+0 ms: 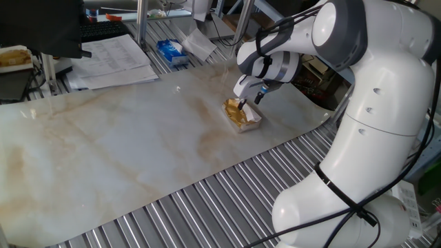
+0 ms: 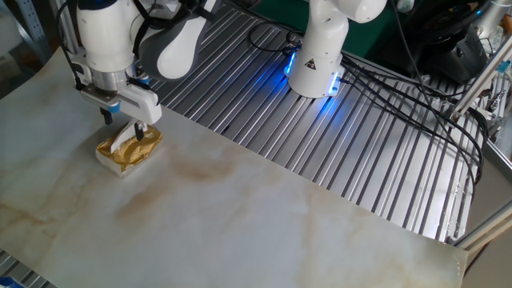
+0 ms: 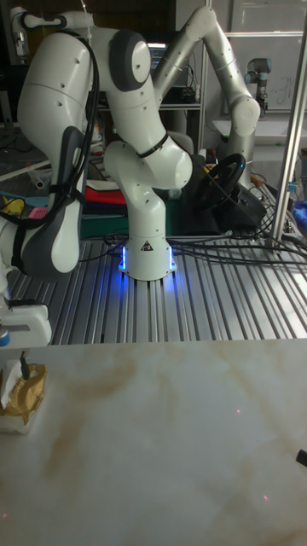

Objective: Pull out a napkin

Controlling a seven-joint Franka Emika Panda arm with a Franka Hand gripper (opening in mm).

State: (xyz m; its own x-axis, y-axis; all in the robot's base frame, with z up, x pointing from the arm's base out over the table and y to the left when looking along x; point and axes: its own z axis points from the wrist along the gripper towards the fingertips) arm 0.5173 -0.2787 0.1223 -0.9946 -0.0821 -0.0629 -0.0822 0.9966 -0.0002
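Right now the jaws stand down over the gold-brown tissue pack [image 2: 128, 149], wide open and not yet pinched on the white napkin [image 2: 121, 138] poking from its top. The pack sits loose on the marble table [image 2: 264, 216]; a straight lift might drag it up, or tear the napkin.

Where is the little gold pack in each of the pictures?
One fixed view: the gold pack sits right of centre, upper half.
The other fixed view: far left, about mid-height.
Tall fixed view: left edge, lower half.
Shared landmark: the gripper right above it, by the white napkin.
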